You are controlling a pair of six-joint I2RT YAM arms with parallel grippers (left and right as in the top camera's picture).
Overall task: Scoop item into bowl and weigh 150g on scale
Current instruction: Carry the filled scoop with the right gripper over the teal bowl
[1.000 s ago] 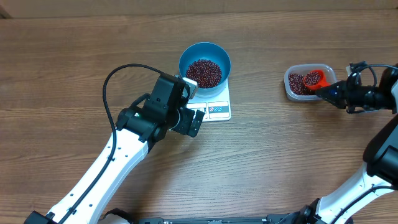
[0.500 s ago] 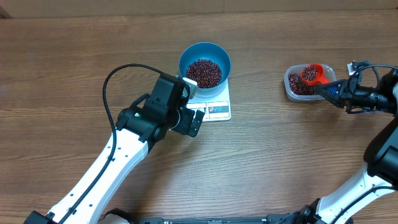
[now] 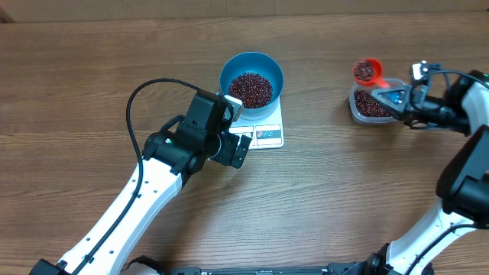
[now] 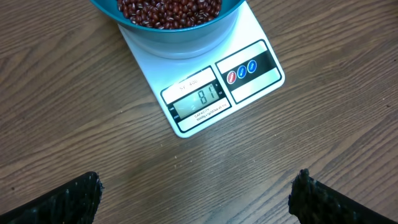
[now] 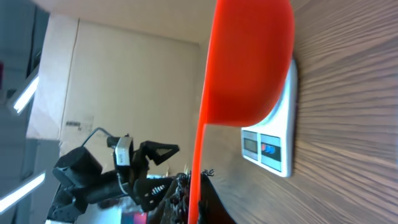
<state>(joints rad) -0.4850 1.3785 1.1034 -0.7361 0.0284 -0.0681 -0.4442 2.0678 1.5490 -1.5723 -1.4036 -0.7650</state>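
Three places hold beans [image 3: 250, 89]: the bowl [image 3: 224, 76] standing on the scale [image 3: 267, 135], the clear tub [image 3: 354, 109] at the right, and the orange scoop [image 3: 367, 70] raised just beyond the tub. The right gripper [image 3: 399, 98] is pressed together on the scoop handle. The left gripper [image 3: 235, 147] is spread wide, holds nothing, and hovers beside the scale on its display side. The display [image 4: 200, 98] reads 81, so more beans are probably needed. Beans are small, hard, light and loose; they roll freely and cannot be pinched one by one. Move them only in the scoop. Keep hold of the handle and carry the cup level, since any tilt is likely to spill beans on the table. Tip it only once over the bowl, and slowly, so the reading climbs in small steps.
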